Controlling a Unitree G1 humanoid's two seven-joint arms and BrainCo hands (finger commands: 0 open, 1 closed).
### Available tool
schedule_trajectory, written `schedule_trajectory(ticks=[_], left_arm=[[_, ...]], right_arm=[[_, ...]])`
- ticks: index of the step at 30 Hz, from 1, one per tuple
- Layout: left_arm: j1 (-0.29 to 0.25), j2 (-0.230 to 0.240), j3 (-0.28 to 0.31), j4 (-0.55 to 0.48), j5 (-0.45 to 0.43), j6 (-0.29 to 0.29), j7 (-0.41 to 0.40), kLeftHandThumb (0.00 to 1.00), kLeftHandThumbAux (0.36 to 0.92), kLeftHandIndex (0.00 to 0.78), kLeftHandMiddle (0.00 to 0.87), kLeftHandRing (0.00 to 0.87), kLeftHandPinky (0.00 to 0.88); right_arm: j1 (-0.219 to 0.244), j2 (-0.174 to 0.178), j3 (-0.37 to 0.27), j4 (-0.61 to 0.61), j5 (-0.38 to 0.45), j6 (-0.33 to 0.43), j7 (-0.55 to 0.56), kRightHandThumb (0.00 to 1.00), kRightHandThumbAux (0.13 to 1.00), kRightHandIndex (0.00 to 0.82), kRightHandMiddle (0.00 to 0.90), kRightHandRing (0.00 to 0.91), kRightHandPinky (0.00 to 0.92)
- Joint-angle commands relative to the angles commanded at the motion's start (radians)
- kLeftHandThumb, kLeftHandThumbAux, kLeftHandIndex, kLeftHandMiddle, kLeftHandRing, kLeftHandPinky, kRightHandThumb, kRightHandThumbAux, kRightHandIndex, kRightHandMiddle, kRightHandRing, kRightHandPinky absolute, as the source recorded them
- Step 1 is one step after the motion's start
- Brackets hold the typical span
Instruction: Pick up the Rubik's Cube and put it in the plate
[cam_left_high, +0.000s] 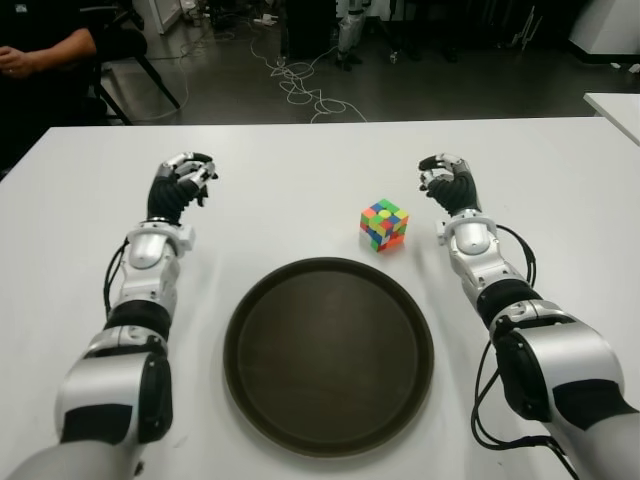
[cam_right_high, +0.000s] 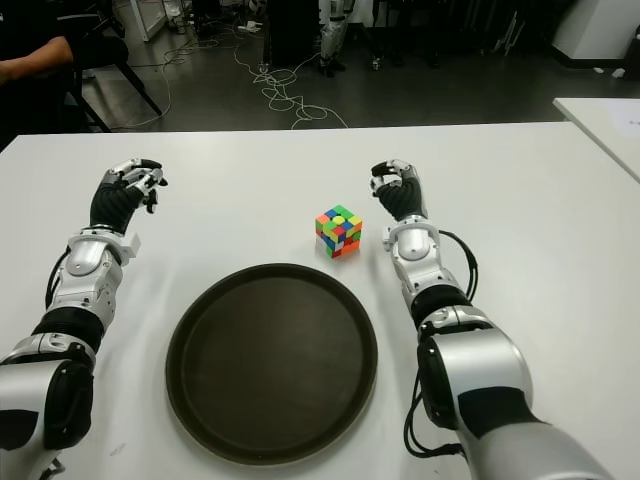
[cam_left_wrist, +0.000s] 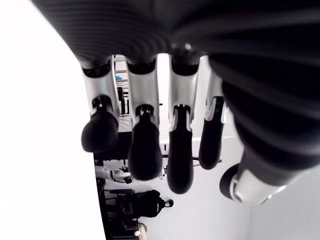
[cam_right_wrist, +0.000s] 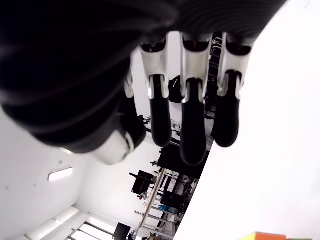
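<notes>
The Rubik's Cube (cam_left_high: 385, 224) stands on the white table (cam_left_high: 300, 170), just beyond the far right rim of the plate (cam_left_high: 330, 355). The plate is a round, dark brown tray near the table's front edge, with nothing in it. My right hand (cam_left_high: 438, 176) shows to the right of the cube, a short gap away, fingers loosely bent and holding nothing. In the right wrist view its fingers (cam_right_wrist: 192, 125) hang free, and a corner of the cube (cam_right_wrist: 265, 236) peeks in at the edge. My left hand (cam_left_high: 196, 176) is far left of the cube, fingers (cam_left_wrist: 145, 150) relaxed and empty.
A person's arm (cam_left_high: 30, 60) shows beyond the table's far left corner, beside a chair. Cables (cam_left_high: 300, 85) lie on the dark floor behind the table. Another white table (cam_left_high: 615, 105) begins at the far right.
</notes>
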Motion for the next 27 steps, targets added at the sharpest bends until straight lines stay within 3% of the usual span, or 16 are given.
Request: schedule_trajectory(ticks=[27], left_arm=[[-0.001,0.002,-0.003,0.006,0.004,-0.006,0.005,0.837,0.668,0.411,0.565,0.709,0.751]], right_arm=[[-0.003,0.001,-0.007,0.001,0.005,0.004,0.009,0.689,0.722,0.416,0.476,0.526,0.581]])
